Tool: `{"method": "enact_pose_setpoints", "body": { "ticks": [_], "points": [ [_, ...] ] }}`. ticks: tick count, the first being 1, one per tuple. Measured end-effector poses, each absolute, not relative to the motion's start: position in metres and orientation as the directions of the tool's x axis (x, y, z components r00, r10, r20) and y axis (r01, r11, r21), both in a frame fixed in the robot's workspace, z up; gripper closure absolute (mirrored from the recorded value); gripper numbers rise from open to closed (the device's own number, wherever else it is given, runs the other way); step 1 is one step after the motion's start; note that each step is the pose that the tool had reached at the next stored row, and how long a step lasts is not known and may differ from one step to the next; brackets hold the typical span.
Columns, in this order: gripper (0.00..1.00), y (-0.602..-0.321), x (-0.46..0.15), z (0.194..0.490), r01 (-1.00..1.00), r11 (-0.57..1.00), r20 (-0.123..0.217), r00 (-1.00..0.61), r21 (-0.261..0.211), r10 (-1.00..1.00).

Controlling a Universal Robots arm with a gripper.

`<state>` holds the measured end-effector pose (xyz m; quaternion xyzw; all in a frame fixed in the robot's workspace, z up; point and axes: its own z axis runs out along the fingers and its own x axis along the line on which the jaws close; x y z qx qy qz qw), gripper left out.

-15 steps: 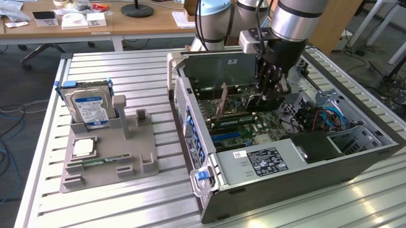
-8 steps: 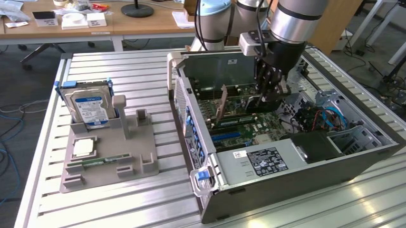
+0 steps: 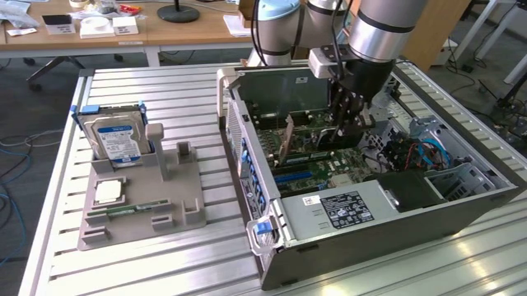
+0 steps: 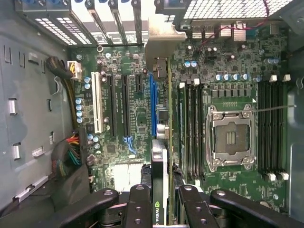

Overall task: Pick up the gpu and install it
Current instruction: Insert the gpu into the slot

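The arm [image 3: 381,34] is showing a silver cylindrical shell with a dark band, above the gripper [image 4: 164,192]. Black cables [image 3: 257,31] are running down beside it, a pale grey box [image 3: 324,61] is sitting just above the gripper, and the gripper's black fingers [image 4: 138,209] are showing round screw holes.

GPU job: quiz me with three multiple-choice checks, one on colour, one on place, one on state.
1. The label on the hard drive, standing in the grey holder, is: A blue and white; B red; C yellow.
2. The gpu is: A in the holder; B lying on the hard drive; C inside the open case, over the motherboard.
3. The tool is: A open and empty; B shut on the gpu; C shut on the hard drive.

A: the label reads blue and white.
C: the wrist view shows the card edge-on above the board.
B: the card sits clamped in the tool.
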<state>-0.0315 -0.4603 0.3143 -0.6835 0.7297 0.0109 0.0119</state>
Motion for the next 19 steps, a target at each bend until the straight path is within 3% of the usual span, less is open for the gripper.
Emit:
{"method": "enact_pose_setpoints", "body": {
  "ticks": [19],
  "points": [
    [0.73,-0.46,-0.049,0.295,-0.999,0.051,-0.032,-0.052,0.009,-0.998]
  ]
}}
